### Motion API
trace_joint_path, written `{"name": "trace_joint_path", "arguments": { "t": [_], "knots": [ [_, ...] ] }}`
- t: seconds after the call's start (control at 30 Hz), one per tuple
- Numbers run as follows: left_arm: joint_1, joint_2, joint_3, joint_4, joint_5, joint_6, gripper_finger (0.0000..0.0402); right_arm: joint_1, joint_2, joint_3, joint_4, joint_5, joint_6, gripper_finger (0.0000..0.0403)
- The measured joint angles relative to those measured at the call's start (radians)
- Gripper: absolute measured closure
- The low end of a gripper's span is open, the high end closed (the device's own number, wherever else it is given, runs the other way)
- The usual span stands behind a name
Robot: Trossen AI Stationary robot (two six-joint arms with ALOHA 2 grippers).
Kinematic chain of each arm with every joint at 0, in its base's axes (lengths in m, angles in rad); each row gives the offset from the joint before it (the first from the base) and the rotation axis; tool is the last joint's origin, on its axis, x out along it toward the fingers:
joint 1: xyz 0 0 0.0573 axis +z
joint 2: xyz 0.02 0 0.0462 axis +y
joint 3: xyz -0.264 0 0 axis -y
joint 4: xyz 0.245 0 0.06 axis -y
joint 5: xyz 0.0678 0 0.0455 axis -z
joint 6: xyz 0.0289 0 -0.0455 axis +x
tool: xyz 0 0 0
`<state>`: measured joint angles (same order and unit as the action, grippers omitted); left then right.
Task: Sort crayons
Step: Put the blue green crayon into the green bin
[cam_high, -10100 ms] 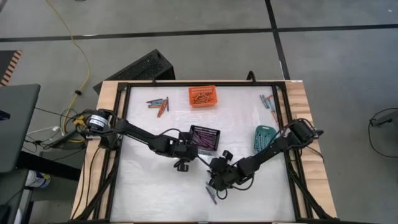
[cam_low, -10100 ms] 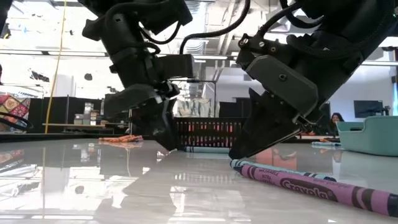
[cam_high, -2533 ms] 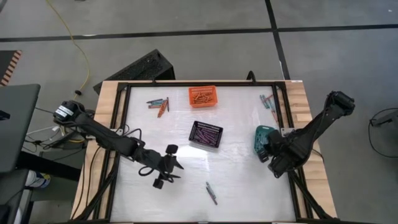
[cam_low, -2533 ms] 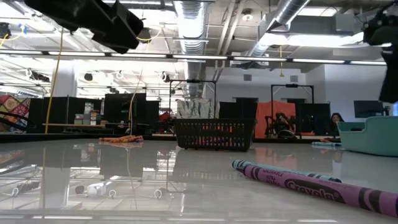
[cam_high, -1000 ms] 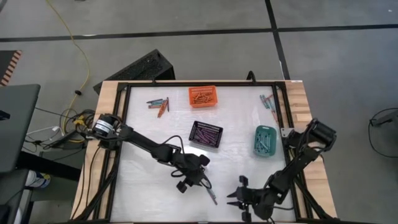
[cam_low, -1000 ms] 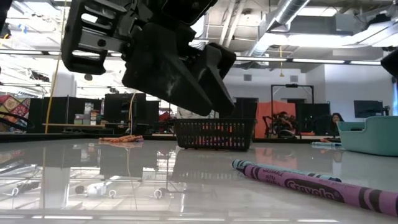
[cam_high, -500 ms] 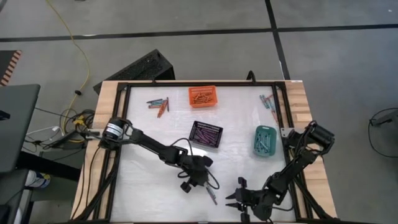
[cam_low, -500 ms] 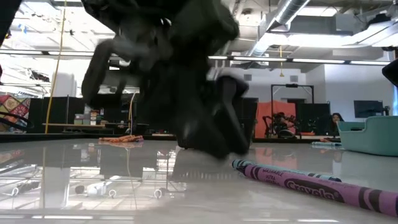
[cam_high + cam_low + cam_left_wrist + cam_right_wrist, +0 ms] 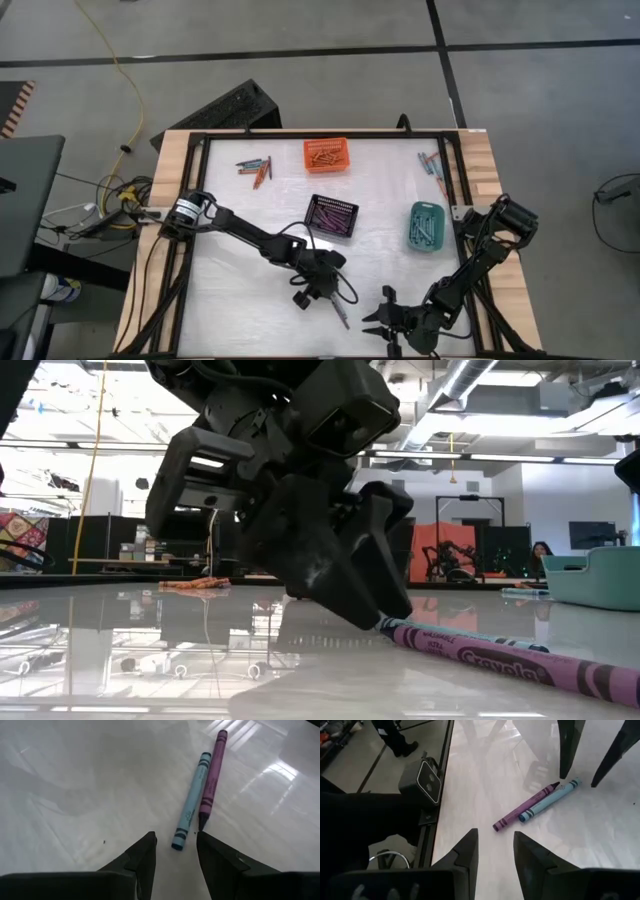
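Your left gripper (image 9: 336, 301) sits low over the white table (image 9: 240, 300), near the front edge, at roughly 6 o'clock from the black mesh basket (image 9: 331, 216). Its jaws stand spread, with nothing between them. In the left wrist view the two dark fingers (image 9: 143, 854) bracket the near ends of two crayons lying side by side and touching: a light blue paper-wrapped crayon (image 9: 190, 801) and a purple paper-wrapped crayon (image 9: 212, 772). The blue one's end lies just ahead of the gap between the fingertips; the purple one's tip lies just beside the other finger. The low view puts the gripper (image 9: 385, 610) right at the purple crayon's (image 9: 500, 658) end; whether it touches I cannot confirm from that angle.

Your right gripper (image 9: 372, 322) waits at the front edge of the table, at about 4 o'clock from the pair, jaws also spread and empty. Its wrist view shows both crayons (image 9: 547, 802) well ahead of its fingertips.

Elsewhere you have:
- an orange mesh basket (image 9: 326, 155) at 12 o'clock on the table, holding crayons
- a teal basket (image 9: 426, 226) at 3 o'clock, also holding crayons
- loose crayons at 11 o'clock (image 9: 256, 167)
- loose crayons at 2 o'clock (image 9: 433, 168)
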<state>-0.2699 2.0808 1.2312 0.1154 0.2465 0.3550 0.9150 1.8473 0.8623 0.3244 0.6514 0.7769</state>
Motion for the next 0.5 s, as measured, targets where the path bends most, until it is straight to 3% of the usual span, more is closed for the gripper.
{"name": "trace_joint_path", "arguments": {
  "t": [0.23,0.5],
  "knots": [
    [0.0,0.0,0.0,0.004,-0.026,0.011,0.0276,-0.004,0.0,0.0,0.0,0.001,-0.001,0.0284],
    [-0.007,0.0,-0.001,0.003,0.005,0.049,0.0345,-0.009,0.0,0.0,0.002,0.002,0.0,0.0284]
  ]
}}
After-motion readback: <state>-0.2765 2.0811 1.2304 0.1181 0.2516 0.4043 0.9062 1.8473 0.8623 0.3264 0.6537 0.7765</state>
